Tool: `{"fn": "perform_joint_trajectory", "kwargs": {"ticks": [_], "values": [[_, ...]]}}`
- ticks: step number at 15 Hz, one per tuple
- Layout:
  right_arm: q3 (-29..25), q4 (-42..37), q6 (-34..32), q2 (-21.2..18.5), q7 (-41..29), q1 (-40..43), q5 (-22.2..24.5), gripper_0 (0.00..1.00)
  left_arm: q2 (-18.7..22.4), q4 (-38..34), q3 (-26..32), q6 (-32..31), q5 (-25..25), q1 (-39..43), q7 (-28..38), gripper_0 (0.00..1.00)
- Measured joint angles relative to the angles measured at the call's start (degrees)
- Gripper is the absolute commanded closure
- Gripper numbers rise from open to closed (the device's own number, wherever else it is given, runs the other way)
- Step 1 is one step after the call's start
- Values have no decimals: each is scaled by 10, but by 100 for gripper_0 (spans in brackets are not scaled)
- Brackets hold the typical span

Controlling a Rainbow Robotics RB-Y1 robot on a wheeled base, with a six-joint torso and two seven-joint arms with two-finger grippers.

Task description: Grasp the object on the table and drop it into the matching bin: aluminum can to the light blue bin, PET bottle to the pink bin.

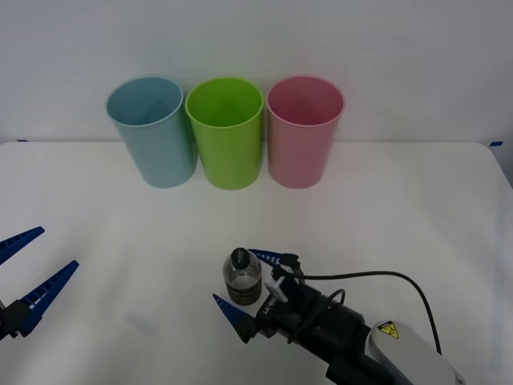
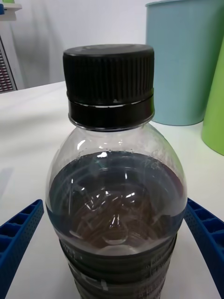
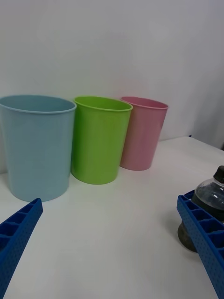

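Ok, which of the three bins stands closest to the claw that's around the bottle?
The green bin, in the middle of the row, beside the pink bin. It stands closest to the right claw; the blue bin stands farthest.

Bright, even light washes the wide plain white worktop (image 1: 120, 241) almost to glare, so its far edge nearly merges with the pale wall. Shadows are faint: soft grey smudges beneath the right gripper (image 1: 246, 285) and beside the three bins. Small highlights glint on the small clear plastic bottle with a black cap (image 2: 114, 187), which looms close and slightly bulged in the right wrist view.
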Motion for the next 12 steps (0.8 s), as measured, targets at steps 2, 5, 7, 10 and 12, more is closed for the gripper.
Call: {"fn": "perform_joint_trajectory", "kwargs": {"ticks": [2, 5, 7, 10, 12], "values": [[1, 0, 3, 0, 0, 0, 0, 36, 0, 0, 0, 0, 0, 0, 0, 0], [1, 0, 3, 0, 0, 0, -1, 85, 0, 0, 0, 0, 0, 0, 0, 0], [1, 0, 3, 0, 0, -1, 0, 94, 0, 0, 0, 0, 0, 0, 0, 0], [1, 0, 2, 1, 4, -4, -1, 100, 0, 0, 0, 0, 0, 0, 0, 0], [0, 0, -2, -1, 4, -5, -2, 100, 0, 0, 0, 0, 0, 0, 0, 0]]}}
